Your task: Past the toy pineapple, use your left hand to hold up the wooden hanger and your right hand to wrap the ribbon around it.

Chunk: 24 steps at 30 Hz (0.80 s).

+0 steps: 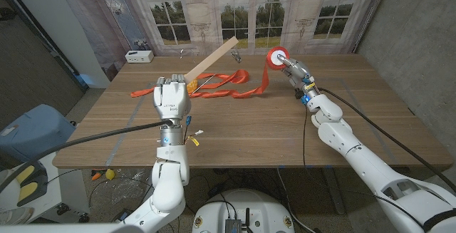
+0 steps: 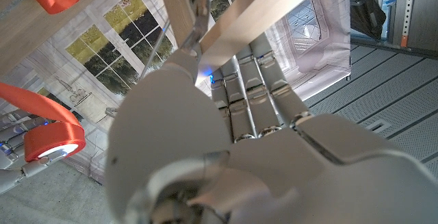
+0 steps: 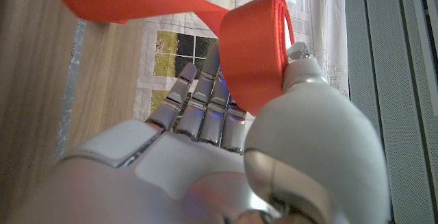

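Observation:
My left hand [image 1: 172,100] grips the wooden hanger [image 1: 214,58] and holds it above the table, its pale arm slanting up toward the far right. In the left wrist view the hanger [image 2: 263,13] and its metal hook [image 2: 197,20] stick out past my fingers. My right hand [image 1: 293,68] holds the orange ribbon roll [image 1: 274,57] in the air at the far side, to the right of the hanger. From the roll the ribbon [image 1: 228,83] drops and lies in loops across the table under the hanger. The roll [image 3: 254,53] sits between thumb and fingers. Something small and yellow [image 1: 191,85] peeks out beside my left hand.
A small white box [image 1: 137,55] stands at the table's far left corner. A blue chair [image 1: 28,135] is off the table's left side. A window backdrop [image 1: 249,12] hangs behind the far edge. Bare wood [image 1: 242,133] spreads between my arms.

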Tool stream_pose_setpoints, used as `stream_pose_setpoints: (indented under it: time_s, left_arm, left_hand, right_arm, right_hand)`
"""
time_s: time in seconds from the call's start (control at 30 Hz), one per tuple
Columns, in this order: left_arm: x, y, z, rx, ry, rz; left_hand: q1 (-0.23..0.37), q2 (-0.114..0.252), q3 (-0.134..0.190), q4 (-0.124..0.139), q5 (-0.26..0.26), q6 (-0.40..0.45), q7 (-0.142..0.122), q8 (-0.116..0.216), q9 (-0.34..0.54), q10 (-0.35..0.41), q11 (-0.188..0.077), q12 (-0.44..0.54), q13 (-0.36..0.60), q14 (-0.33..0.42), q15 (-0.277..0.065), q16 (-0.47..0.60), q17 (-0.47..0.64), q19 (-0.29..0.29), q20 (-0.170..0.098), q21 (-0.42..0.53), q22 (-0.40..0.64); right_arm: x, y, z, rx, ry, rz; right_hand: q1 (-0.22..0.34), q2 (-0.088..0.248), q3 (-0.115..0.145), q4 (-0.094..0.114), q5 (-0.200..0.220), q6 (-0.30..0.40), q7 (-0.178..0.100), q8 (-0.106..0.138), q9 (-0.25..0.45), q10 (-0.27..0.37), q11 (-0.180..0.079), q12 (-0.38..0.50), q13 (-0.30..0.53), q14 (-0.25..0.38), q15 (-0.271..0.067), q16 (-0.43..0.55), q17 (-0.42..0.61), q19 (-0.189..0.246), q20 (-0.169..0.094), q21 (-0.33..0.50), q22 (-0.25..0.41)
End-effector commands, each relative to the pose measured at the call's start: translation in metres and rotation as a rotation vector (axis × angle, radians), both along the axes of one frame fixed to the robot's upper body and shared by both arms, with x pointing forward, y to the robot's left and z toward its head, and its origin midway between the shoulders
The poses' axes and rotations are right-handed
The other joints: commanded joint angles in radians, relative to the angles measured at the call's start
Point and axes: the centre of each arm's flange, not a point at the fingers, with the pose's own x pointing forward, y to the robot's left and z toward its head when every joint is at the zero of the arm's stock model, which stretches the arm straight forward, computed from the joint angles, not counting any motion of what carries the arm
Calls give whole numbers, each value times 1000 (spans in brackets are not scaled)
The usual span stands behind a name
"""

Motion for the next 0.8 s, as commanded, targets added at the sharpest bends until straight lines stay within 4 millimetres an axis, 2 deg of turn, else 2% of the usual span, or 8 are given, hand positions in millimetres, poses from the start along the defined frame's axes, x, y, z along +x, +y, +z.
stream_pose_setpoints:
  time_s: [0.03, 0.47, 0.8]
  left_arm:
    - [8, -2, -3, 3, 17, -50]
    - [22, -12, -6, 27, 85, -113]
    - [28, -18, -3, 37, 148, -153]
  left_hand:
    - [-4, 14, 19, 6, 8, 145, -138, 28, 290, 177, -174, 3, 2, 162, -249, -2, 4, 1, -96, 6, 1]
    - [-4, 14, 20, 5, 8, 147, -140, 28, 289, 180, -173, -1, 2, 164, -249, -8, 10, 0, -95, 9, 0]
    - [-5, 14, 22, 4, 8, 149, -136, 29, 288, 181, -168, -4, 4, 167, -249, -12, 15, 0, -92, 12, 0]
  right_arm:
    - [-11, 4, 30, 16, -55, -62]
    - [-30, 22, 76, -215, -112, -261]
    - [-45, 32, 96, -308, -160, -341]
  right_hand:
    - [29, 93, 64, 51, 1, 87, -89, -3, 6, 44, -48, 10, 161, -4, -146, -18, -10, 11, 2, 9, -1]
    - [23, 93, 74, 54, -1, 88, -86, -9, 11, 36, -47, 19, 159, 8, -145, -69, -41, 29, -2, 28, -7]
    - [23, 94, 78, 54, -2, 87, -85, -9, 17, 35, -51, 27, 162, 21, -147, -82, -48, 36, -5, 37, -9]
